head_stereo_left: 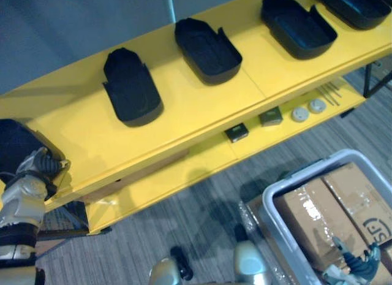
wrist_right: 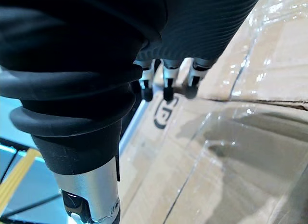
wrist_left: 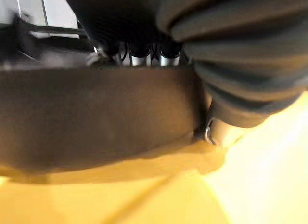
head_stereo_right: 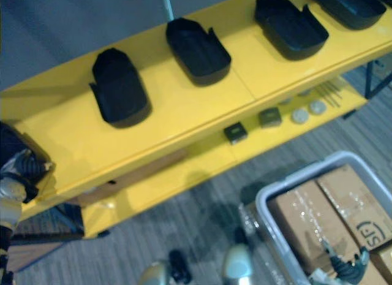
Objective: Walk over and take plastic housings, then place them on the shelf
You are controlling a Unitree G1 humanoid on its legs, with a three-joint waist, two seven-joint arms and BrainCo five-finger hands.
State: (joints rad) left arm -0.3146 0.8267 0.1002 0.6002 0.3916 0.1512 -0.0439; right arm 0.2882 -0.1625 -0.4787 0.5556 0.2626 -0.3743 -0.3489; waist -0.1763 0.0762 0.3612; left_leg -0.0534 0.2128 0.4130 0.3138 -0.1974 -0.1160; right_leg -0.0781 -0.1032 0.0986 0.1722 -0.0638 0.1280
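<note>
Right hand (head_stereo_left: 355, 265) relaxed above taped boxes (head_stereo_left: 315, 219), left hand (head_stereo_left: 39, 166) at housing (head_stereo_left: 15, 144), grip unclear

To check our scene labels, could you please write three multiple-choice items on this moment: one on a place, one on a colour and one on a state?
1. Where do the two pale round discs lie?
A. on the floor
B. on the lower board
C. on a chair

2. What colour is the shelf?
A. white
B. yellow
C. red

3. How are the cardboard boxes in the grey crate?
A. closed and taped
B. open, flaps up
C. crushed flat

Answers:
1 B, they sit beside two dark blocks on that board.
2 B, both boards are yellow.
3 A, shiny tape runs over their shut tops.
</note>
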